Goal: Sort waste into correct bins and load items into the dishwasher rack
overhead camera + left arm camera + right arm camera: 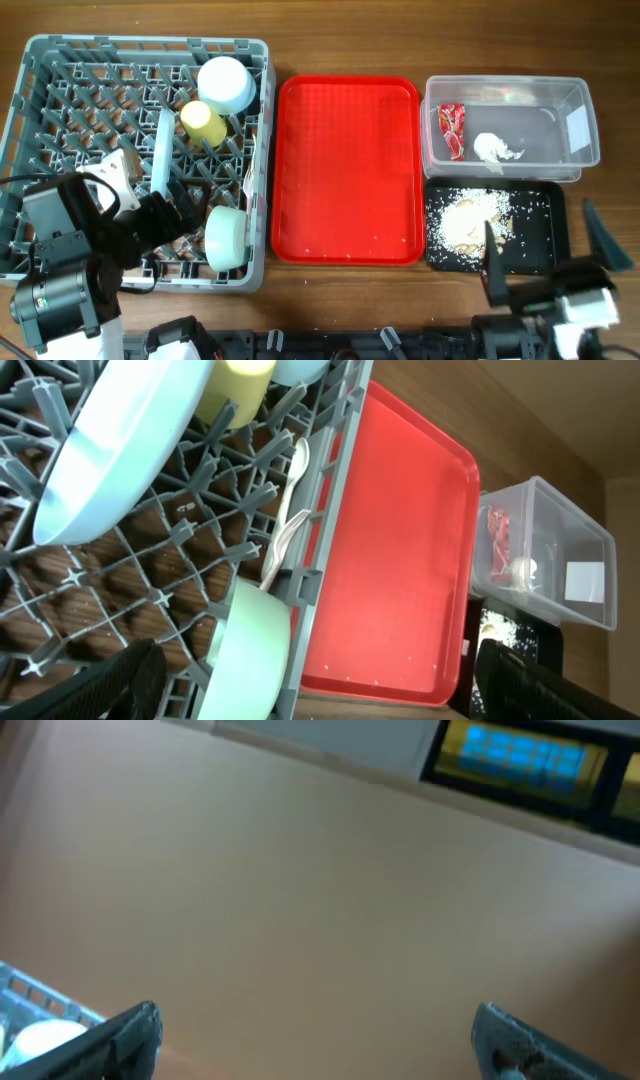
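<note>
The grey dishwasher rack (40, 60) holds the pale blue small bowl (225, 85), yellow cup (203, 122), pale blue plate (160, 150) on edge, mint green bowl (226, 236) and white cutlery (247, 180). My left gripper (178, 215) is open and empty over the rack's front, beside the mint bowl (250, 660). The clear tub (580, 150) holds the red wrapper (452, 130) and the tissue (495, 148). The black tray (545, 255) holds rice scraps (465, 225). My right gripper (548, 258) is open and empty at that tray's front edge.
The red serving tray (347, 170) lies between the rack and the bins, with nothing on it. In the left wrist view the plate (120, 450), the cutlery (290, 510) and the red tray (400, 540) show. The right wrist view looks upward at a beige surface.
</note>
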Robot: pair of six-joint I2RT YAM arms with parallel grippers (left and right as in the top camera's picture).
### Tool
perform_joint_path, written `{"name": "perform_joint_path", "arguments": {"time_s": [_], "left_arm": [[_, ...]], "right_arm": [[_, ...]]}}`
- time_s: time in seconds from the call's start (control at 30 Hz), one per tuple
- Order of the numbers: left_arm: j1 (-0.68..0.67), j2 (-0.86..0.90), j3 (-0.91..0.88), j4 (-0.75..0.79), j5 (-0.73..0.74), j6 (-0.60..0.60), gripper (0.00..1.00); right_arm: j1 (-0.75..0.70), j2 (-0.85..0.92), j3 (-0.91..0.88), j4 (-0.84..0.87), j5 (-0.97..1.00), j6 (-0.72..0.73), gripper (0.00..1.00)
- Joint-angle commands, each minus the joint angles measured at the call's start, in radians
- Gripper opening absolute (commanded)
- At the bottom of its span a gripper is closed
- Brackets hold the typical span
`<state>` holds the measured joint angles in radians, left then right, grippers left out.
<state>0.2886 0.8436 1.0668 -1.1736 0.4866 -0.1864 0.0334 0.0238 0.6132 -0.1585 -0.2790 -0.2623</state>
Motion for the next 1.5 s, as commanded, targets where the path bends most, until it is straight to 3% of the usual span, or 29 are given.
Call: {"name": "perform_joint_path", "arguments": {"time_s": [0.0,0.2,0.37,0.5,0.7,0.97,1.47], "left_arm": [[-0.006,-0.005,0.013,0.003,-0.006,-0.009,1.0],[-0.006,-0.005,0.013,0.003,-0.006,-0.009,1.0],[-0.006,-0.005,0.013,0.003,-0.006,-0.009,1.0],[-0.006,-0.005,0.013,0.003,-0.006,-0.009,1.0],[-0.006,-0.005,0.013,0.003,-0.006,-0.009,1.0],[-0.006,-0.005,0.013,0.003,-0.006,-0.009,1.0],[-0.006,-0.005,0.013,0.004,-0.006,-0.009,1.0]], "right_arm": [[-0.006,-0.015,-0.151,0.122,-0.028,0.066,1.0],[-0.006,-0.016,-0.389,0.438,0.097,0.3,1.0],[0.002,-0.021,-0.538,0.6,0.184,0.375,1.0],[0.024,-0.021,-0.606,0.6,0.239,0.374,1.0],[0.025,-0.021,-0.608,0.453,0.238,0.364,1.0],[0.024,-0.021,-0.608,0.155,0.238,0.331,1.0],[0.014,-0.021,-0.608,0.16,0.235,0.269,1.0]]}}
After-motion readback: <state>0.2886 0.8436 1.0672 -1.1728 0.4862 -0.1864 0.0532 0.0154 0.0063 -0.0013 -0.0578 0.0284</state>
